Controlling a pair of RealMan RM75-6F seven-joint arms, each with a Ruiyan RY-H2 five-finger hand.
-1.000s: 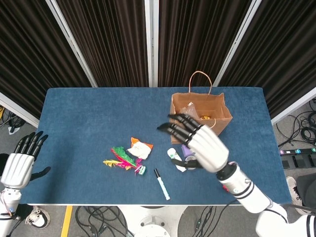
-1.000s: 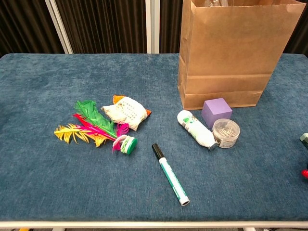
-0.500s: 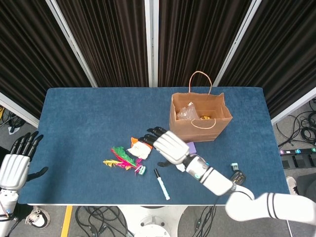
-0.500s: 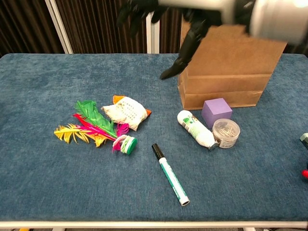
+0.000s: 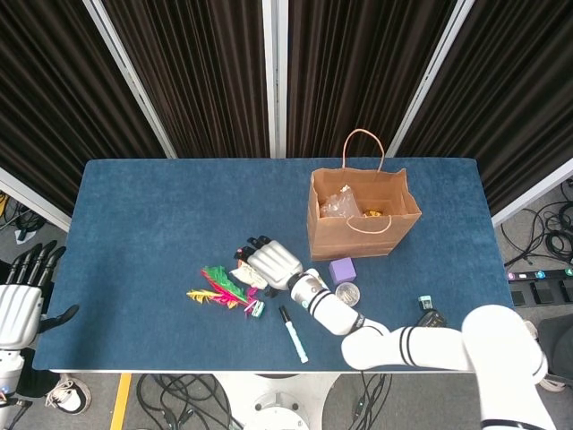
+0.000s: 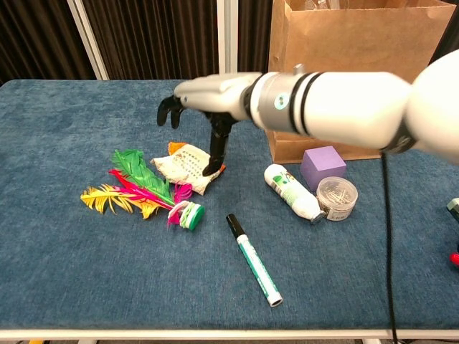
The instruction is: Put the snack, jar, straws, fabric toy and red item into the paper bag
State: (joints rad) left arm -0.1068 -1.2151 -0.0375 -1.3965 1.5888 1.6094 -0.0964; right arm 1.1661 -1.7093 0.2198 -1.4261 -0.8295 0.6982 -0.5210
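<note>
The right hand (image 6: 208, 97) hangs palm-down over the fabric toy (image 6: 188, 168), its fingers (image 6: 169, 109) apart and curled downward with nothing clamped between them; the thumb points down and its tip sits at the toy's right edge, though whether it actually touches the cloth cannot be told. The toy, white with orange corners, lies just under and slightly to the near side of the fingertips. Beside it, away from the thumb, lies the feather shuttlecock (image 6: 143, 190). On the thumb's other side, toward the wrist, lie the white tube (image 6: 290, 191), the purple cube (image 6: 323, 166) and the small clear jar (image 6: 337, 198), close together, with the marker (image 6: 253, 259) nearer the table's front edge. Behind the forearm stands the paper bag (image 6: 344, 79), upright and open, with a crinkled snack packet (image 5: 338, 205) inside it. The left hand (image 5: 20, 300) is off the table's corner, fingers apart and holding nothing.
</note>
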